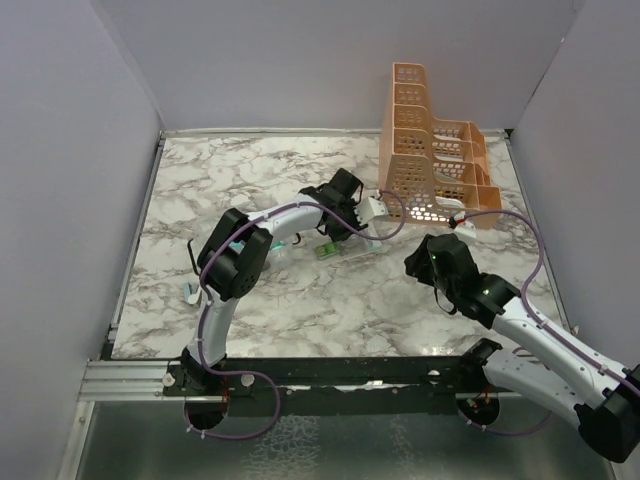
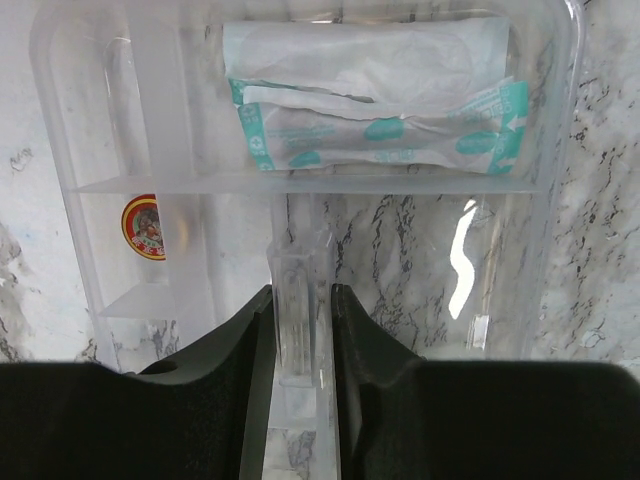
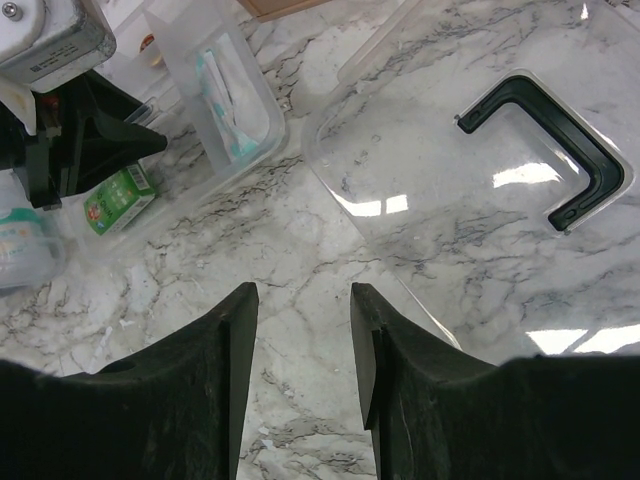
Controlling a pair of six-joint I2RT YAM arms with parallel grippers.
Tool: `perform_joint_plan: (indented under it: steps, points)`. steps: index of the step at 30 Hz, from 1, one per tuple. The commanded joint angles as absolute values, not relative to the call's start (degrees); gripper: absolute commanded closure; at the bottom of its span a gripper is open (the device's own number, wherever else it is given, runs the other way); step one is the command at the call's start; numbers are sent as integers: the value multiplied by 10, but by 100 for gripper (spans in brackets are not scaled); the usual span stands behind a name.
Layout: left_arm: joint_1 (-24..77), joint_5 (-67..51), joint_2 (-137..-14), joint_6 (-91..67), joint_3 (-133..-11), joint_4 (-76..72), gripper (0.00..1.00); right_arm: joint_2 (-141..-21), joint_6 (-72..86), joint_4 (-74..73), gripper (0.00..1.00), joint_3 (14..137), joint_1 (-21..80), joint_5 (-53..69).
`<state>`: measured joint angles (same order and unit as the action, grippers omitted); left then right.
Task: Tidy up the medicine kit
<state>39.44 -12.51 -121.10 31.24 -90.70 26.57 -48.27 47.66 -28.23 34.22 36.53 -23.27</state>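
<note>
Medicine kit point(image 2: 400, 250) sits open near the centre of the tabletop point(image 1: 250, 180). It is a clear compartmented box with white-and-teal dressing packets point(image 2: 370, 110) in its far section and a small round red-and-yellow item point(image 2: 145, 225) at its 9 o'clock side. The left fingers point(image 2: 240, 345) pinch an upright clear plastic piece in the middle of the box, one pad against each face. Its lid point(image 3: 470, 190), clear with a black handle point(image 3: 545, 140), lies flat on the marble apart from the box, at 2 o'clock of the right fingers point(image 3: 225, 350). Those are spread, with only bare marble between them. A green carton point(image 3: 118, 198) lies by the left arm; whether it is inside the box or just beside it I cannot tell. The step in hand looks like steadying or shifting the box for filling. The next move calls for a firm hold on that piece while the other arm goes for a loose item or the lid. An orange rack point(image 1: 430, 165) stands at 1 o'clock from the kit. Grey-veined white marble covers the tabletop, and plain pale walls close it in on three sides.
</note>
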Motion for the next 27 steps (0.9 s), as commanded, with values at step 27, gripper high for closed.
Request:
perform_joint_plan:
  steps: [27]
  points:
    - [395,-191,-1085,312,-1022,462,86,-395,426,-318,55,419,365,-135]
